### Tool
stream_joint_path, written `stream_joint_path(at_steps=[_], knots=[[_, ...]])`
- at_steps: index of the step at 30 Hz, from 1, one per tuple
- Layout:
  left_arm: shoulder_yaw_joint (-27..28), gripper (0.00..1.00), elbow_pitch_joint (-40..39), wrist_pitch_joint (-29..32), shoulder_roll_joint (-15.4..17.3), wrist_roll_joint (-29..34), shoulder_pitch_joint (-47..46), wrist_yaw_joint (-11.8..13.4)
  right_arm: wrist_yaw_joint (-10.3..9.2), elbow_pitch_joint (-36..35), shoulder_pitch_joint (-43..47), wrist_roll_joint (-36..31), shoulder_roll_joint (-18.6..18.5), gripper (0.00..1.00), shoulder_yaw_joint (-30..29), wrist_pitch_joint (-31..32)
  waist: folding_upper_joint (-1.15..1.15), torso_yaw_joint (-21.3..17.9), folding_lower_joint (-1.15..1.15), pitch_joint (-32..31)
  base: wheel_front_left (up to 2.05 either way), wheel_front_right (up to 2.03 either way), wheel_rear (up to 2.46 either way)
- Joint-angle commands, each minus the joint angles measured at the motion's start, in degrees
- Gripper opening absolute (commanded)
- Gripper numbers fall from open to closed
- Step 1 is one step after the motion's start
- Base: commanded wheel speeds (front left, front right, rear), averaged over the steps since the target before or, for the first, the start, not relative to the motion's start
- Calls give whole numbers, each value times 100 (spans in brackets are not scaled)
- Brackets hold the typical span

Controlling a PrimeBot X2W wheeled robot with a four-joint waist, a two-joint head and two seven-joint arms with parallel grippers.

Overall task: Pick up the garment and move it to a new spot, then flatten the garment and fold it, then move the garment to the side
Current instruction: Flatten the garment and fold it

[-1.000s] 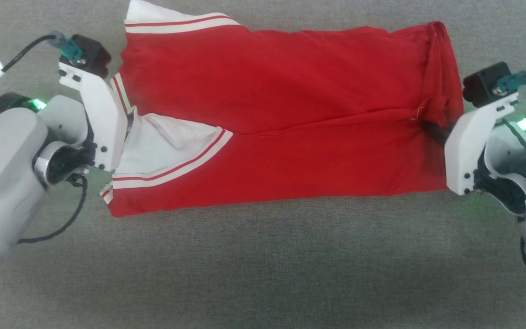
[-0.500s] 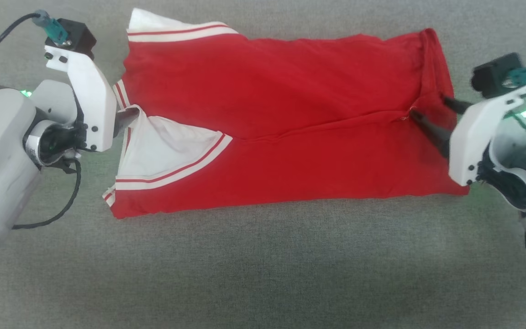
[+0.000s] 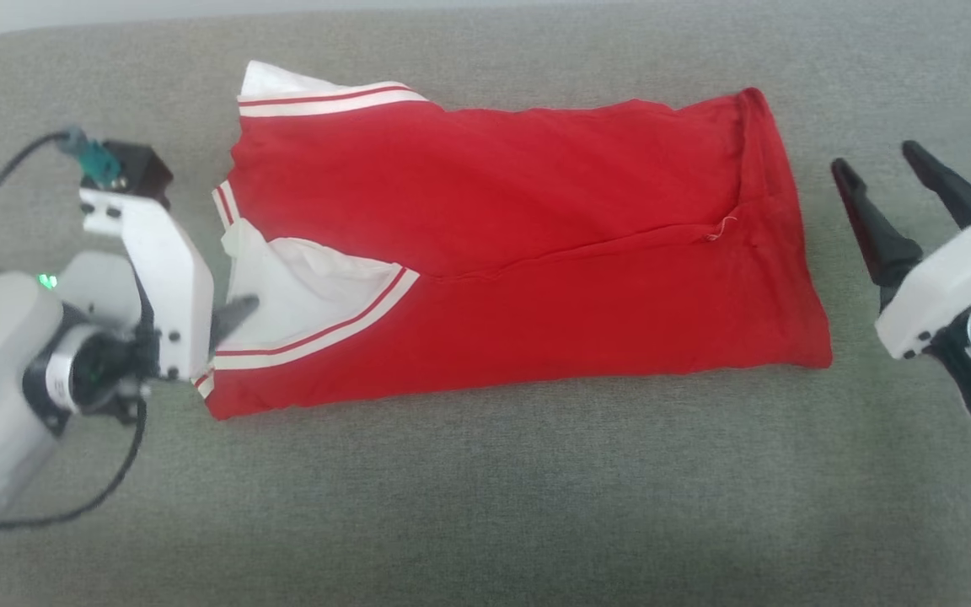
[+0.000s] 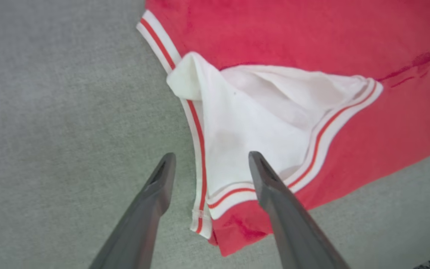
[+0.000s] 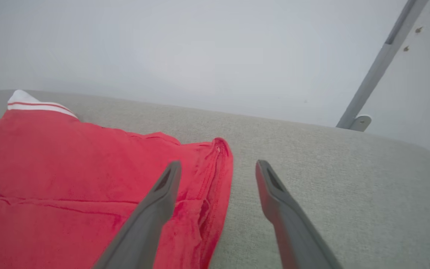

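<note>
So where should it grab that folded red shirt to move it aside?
Take the shirt by its two short ends: the left gripper from the left at the white sleeve, the right gripper from the right at the hem. It lies as a long flat band, so pinching both layered ends should keep the fold together.

Grey-green woven padded surface [image 3: 485, 506]: wide, flat, rounded far edge. Plain pale wall [image 5: 162, 48] behind that edge. Grey slanted bar [image 5: 381, 63] against wall in right wrist view's upper right, lower end in small pale bracket [image 5: 357, 122] just above surface edge. Two small dark marks [image 5: 418, 30] on wall beside bar.
</note>
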Motion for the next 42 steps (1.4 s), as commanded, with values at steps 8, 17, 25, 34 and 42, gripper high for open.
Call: stream_joint_path(at_steps=[8,17,25,34,42], knots=[[43,100,-1085,111,549,-278,757,794,-8,-857,792,-631,698,100,-897,-48,0,-200,0,-3,0,0,0],[1,100,-1062,-26,733,-331,1252,1156,-8,-1502,1335,-834,1231,100,-1325,232,0,-400,0,112,0,0,0],[-126,0,-514,-130,427,-317,1266,754,-8,-1413,1469,-519,1309,100,-1164,1065,0,-428,0,213,0,0,0],[-195,0,-191,-183,46,-231,995,412,-8,-781,1007,-380,1258,100,-1037,2294,0,-212,0,320,0,0,0],[-212,0,16,-234,-181,-194,868,223,-7,3,669,-581,1373,100,-921,3315,0,-47,0,368,0,0,0]])
